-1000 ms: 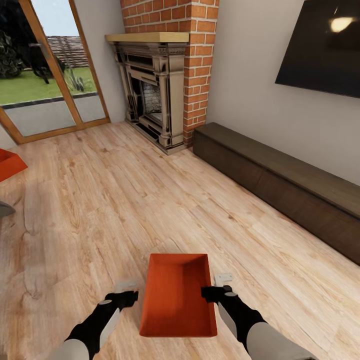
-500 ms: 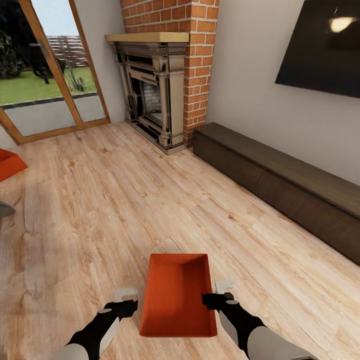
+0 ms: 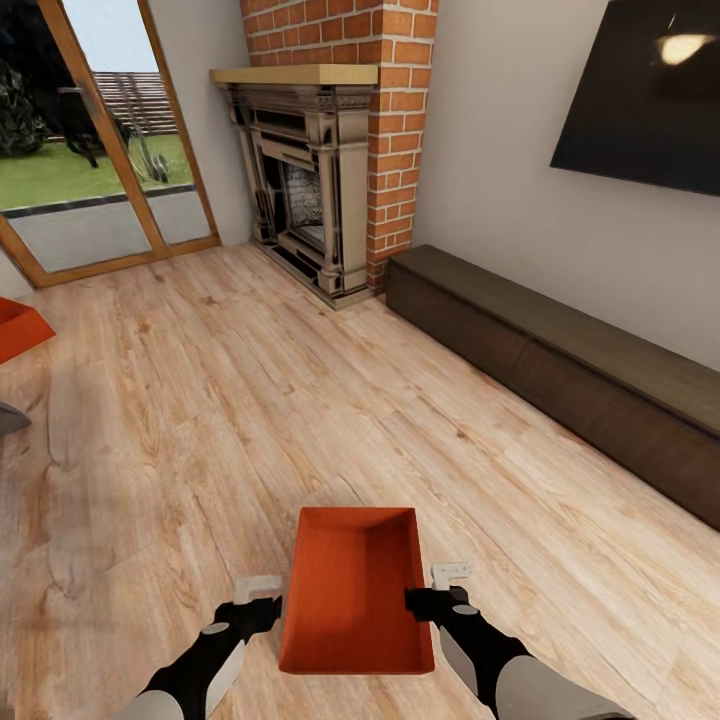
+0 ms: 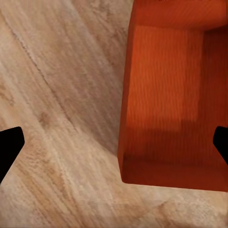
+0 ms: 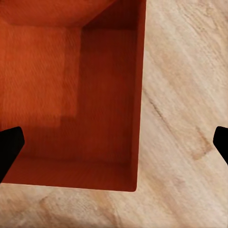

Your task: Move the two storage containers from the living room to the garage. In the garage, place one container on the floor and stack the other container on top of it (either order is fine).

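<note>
I have the nearer storage container (image 3: 355, 590) on the wood plank floor (image 3: 300, 400) at my six o'clock, between both arms. My left gripper (image 3: 262, 608) sits at its nine o'clock wall, my right gripper (image 3: 428, 603) at its three o'clock wall. In the wrist views each gripper's fingers are spread wide, one tip over the box and one outside, straddling a long wall and holding nothing. My worry: if one side closes before the other or bites only the thin rim, I expect the box to twist or slide off when lifted. It is empty. The second container (image 3: 18, 325) shows at ten o'clock, cut by the frame edge; its contents I cannot tell. Beyond stand the brick fireplace (image 3: 320, 180) and dark cabinet (image 3: 560, 370).
</note>
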Controlling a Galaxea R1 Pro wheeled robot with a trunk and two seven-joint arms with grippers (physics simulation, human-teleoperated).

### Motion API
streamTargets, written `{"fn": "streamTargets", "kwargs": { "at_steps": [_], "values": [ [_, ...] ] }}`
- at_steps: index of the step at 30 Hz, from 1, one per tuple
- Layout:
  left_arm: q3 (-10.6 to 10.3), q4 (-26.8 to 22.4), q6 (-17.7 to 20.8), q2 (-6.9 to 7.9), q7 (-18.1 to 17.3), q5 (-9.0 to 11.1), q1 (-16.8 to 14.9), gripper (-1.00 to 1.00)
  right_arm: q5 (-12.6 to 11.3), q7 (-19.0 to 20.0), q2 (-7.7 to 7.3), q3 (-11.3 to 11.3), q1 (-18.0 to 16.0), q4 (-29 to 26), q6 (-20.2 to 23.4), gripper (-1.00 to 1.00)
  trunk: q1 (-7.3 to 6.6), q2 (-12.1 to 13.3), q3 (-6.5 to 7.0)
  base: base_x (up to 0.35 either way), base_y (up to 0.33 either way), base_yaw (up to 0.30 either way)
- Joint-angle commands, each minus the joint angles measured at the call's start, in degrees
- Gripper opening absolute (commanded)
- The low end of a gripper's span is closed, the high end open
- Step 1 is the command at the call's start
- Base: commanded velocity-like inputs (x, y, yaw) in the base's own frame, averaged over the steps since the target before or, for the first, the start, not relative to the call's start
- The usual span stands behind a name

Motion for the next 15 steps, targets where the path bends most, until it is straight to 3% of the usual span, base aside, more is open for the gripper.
{"fn": "streamTargets", "kwargs": {
  "at_steps": [1, 15],
  "values": [
    [-0.16, -0.06, 0.05, -0.02, 0.21, 0.49, -0.02, 1.0, -0.26, -0.33, 0.0, 0.49, -0.03, 0.02, -0.01, 1.0, 0.0, -0.02, -0.04, 0.0, 0.0, 0.0],
    [-0.63, -0.18, -0.29, 0.05, -0.2, 0.07, -0.02, 1.0, -0.27, -0.33, -0.06, 0.47, -0.03, 0.06, 0.26, 1.0, 0.0, -0.02, -0.04, 0.0, 0.0, 0.0]
  ]
}}
